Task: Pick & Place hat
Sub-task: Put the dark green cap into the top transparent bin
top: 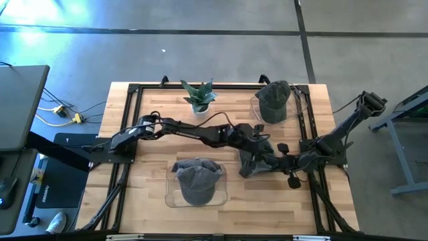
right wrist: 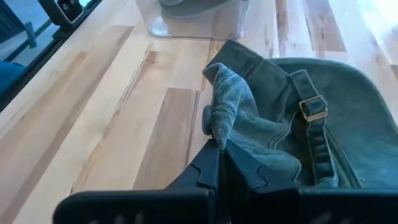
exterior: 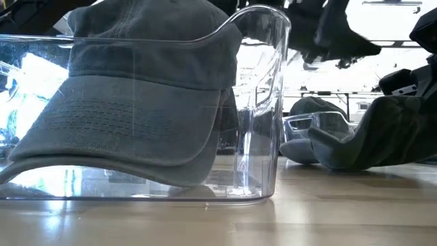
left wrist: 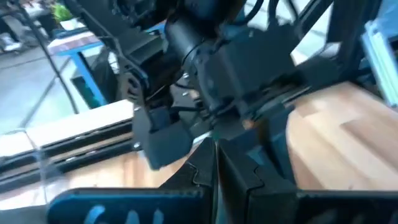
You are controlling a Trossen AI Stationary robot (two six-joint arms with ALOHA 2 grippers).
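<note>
I have the right gripper (right wrist: 217,155) pinched shut on the loose hat (right wrist: 292,124) lying mid-table, my left gripper (left wrist: 214,152) closed empty beside it and about to open.

Bright daylight glares behind the clear plastic bin (exterior: 256,102); the pale wooden tabletop (right wrist: 93,118) is evenly lit; the left wrist view blurs.

I can't read any text, label, brand or number in these views; nothing on the hats, bins or table is legible.
</note>
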